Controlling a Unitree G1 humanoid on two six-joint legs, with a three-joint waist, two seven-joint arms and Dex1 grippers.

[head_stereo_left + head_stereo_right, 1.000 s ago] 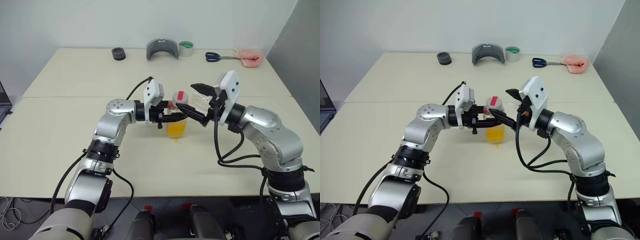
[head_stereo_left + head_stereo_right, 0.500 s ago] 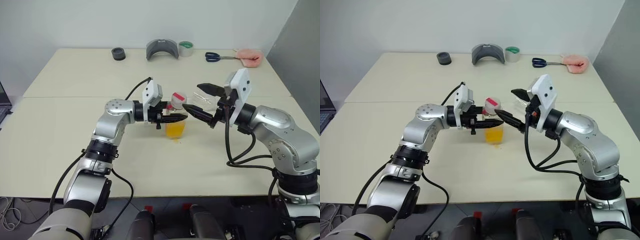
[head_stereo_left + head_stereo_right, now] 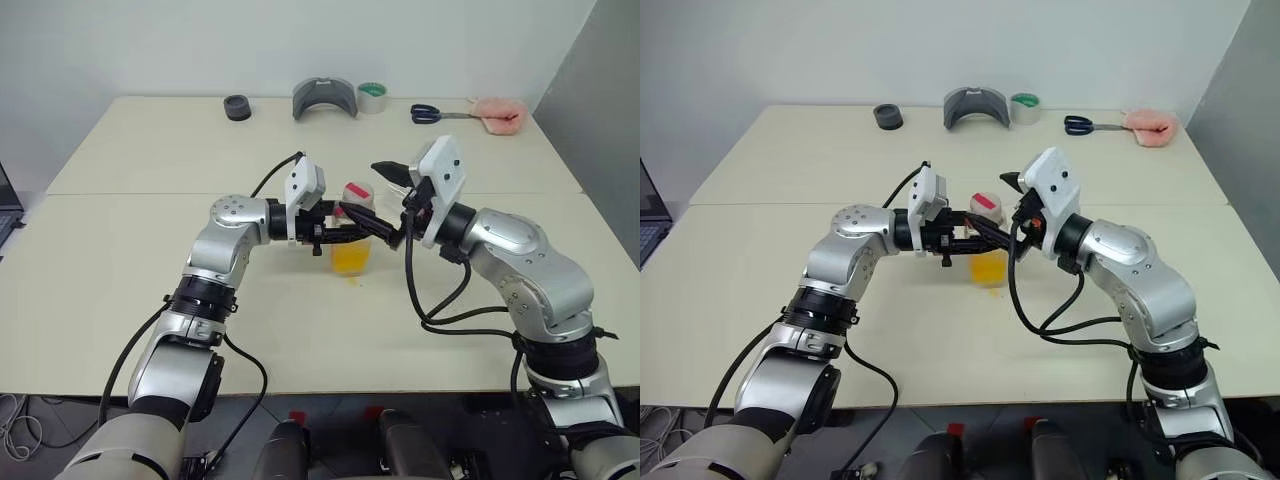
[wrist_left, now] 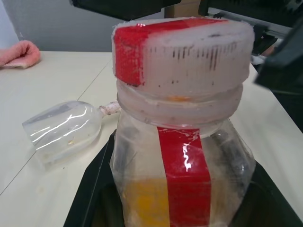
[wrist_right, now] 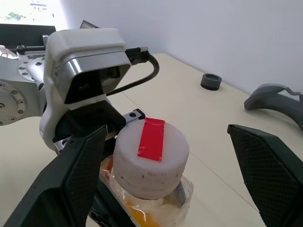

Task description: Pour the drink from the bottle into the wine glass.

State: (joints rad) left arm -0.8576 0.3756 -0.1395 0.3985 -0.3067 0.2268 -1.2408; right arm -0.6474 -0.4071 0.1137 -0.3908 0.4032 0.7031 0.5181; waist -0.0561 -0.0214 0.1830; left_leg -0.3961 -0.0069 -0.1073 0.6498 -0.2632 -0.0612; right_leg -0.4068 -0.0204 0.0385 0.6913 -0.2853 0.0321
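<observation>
bottle (image 3: 352, 232) upright on table (image 3: 150, 290), drink (image 3: 351, 258) low inside | left gripper (image 3: 345, 236) pinching bottle body | right gripper (image 5: 161, 161) spread wide either side of cap (image 5: 150, 156) | wine glass (image 4: 64, 131) on its side just behind bottle

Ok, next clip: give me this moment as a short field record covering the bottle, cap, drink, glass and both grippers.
bottle: upright, held at its body by the left gripper
cap: on, white with a red strip
drink: orange liquid in the bottle's lower part
wine glass: lying on its side on the table, no drink seen in it
left gripper: shut on the bottle
right gripper: open, one finger on each side of the cap, not closed on it
pouring: not begun
</observation>
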